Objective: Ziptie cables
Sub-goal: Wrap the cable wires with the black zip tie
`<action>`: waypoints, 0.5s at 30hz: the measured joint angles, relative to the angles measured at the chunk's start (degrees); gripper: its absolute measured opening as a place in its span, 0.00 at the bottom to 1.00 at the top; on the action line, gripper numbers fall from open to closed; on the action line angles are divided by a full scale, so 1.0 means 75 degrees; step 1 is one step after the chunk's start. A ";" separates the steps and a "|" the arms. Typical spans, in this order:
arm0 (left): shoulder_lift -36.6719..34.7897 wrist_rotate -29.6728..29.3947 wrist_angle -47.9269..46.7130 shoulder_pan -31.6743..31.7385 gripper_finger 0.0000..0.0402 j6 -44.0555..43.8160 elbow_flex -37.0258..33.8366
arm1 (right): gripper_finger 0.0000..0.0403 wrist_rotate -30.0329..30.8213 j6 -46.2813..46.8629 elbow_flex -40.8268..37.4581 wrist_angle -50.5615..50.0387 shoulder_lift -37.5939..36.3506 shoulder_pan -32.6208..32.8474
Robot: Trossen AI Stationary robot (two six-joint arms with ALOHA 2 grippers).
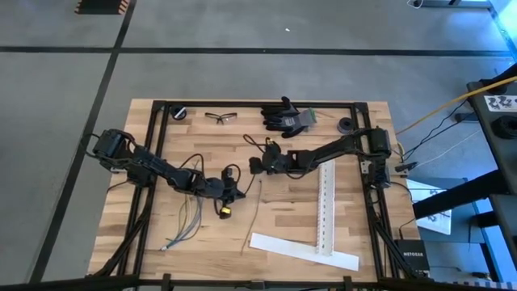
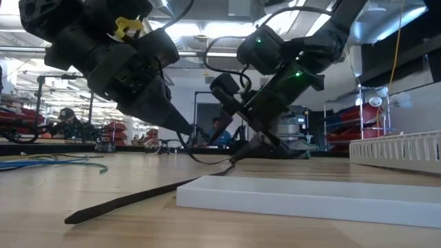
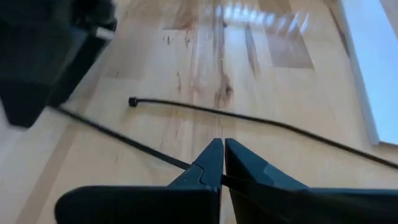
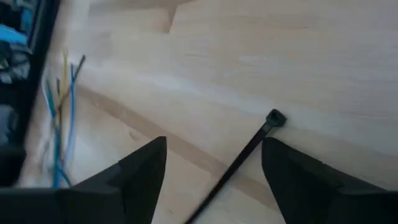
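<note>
While our left gripper point(image 3: 222, 163) is clamped on one ziptie point(image 3: 118, 138), our right gripper point(image 4: 214, 165) hangs open over that ziptie's free end, cables point(image 1: 184, 222) nearby.

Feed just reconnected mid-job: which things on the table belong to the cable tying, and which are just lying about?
Job:
- cables
- ziptie, pinched in the shut left tool
- open right tool

Lying about:
- black gloves
- safety glasses
- white perforated strips

The cables point(image 1: 184, 222) lie on the table point(image 1: 283, 218) left of a ziptie point(image 1: 252, 217).
</note>
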 joint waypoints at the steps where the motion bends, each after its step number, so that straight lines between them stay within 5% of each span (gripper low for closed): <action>1: 0.0001 0.0000 0.0005 -0.0007 0.00 0.0046 0.0000 | 0.59 -0.0051 0.0098 0.0044 0.0164 0.0110 -0.0007; 15: 0.0688 0.0003 0.0399 0.0016 0.00 0.0280 -0.0003 | 0.44 -0.0437 -0.0004 0.1020 -0.0200 0.0844 0.0041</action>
